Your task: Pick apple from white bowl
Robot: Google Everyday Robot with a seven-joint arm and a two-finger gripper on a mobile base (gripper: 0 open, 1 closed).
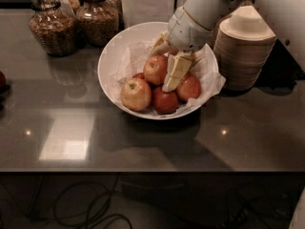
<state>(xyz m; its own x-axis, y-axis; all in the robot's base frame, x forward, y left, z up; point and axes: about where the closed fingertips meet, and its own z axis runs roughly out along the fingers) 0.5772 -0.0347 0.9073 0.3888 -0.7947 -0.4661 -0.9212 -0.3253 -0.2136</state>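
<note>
The white bowl (110,61), lined with crumpled white paper, stands on the dark table and holds several apples. The orange-red apple (155,69) with a pale blush lies in the middle of the bowl. A paler yellow apple (136,93) sits at the front left, and darker red apples (165,100) sit at the front and right. My gripper (167,57) reaches down into the bowl from the upper right. It is mostly closed and still closing. One cream finger (177,72) rests along the apple's right side, and the other shows behind the apple's top.
A tall stack of beige disposable bowls (245,49) stands right of the white bowl, close to my arm. Glass jars (52,27) of brown food stand at the back left. A dark red object (2,80) lies at the left edge.
</note>
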